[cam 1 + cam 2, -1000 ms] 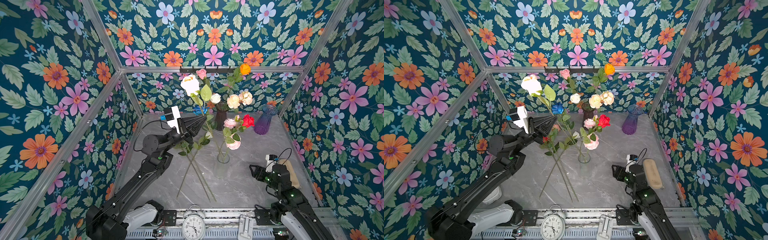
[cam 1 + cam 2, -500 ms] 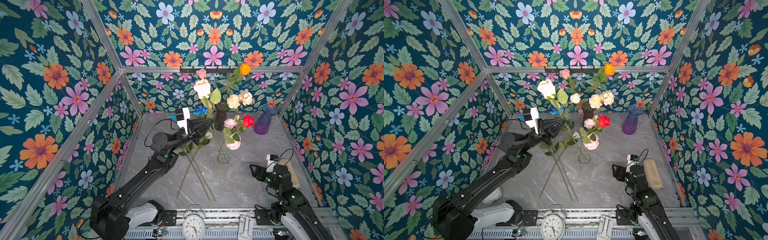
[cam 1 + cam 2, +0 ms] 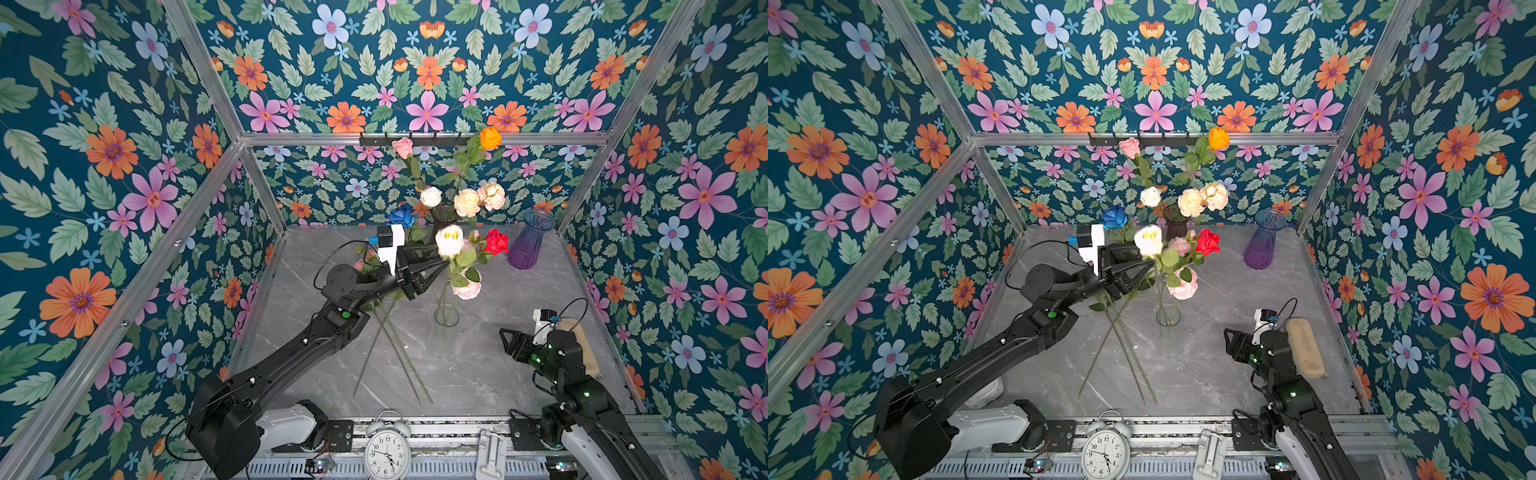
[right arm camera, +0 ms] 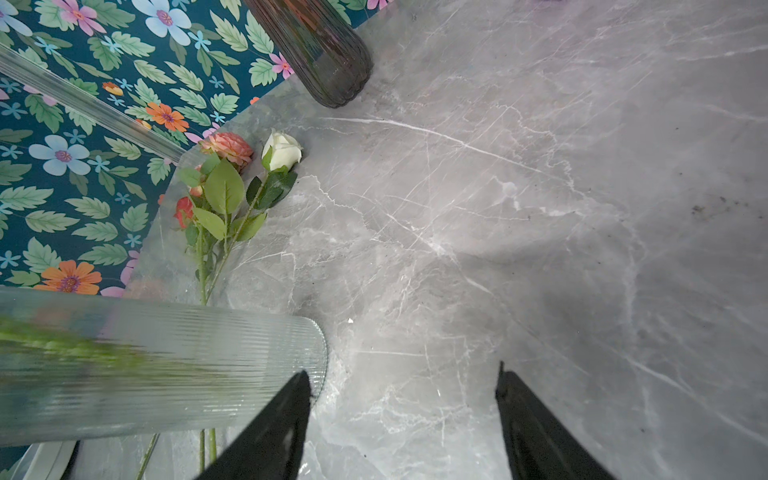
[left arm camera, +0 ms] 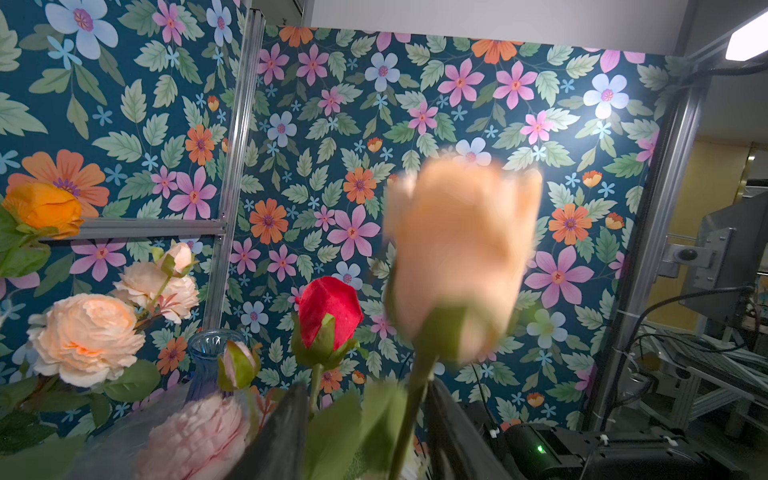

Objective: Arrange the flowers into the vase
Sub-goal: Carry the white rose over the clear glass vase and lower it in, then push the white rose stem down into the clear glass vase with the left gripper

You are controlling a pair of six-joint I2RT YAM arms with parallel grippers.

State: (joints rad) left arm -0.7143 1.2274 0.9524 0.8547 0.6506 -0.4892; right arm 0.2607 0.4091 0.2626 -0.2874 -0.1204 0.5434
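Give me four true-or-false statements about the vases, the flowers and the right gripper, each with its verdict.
1. The purple vase holds no flowers. True.
2. The right gripper is shut on a stem. False: its fingers stand apart over the bare table, with nothing between them.
3. A white rose lies flat on the table. True.
4. The red rose stands in the purple vase. False: its stem runs down into the clear vase.
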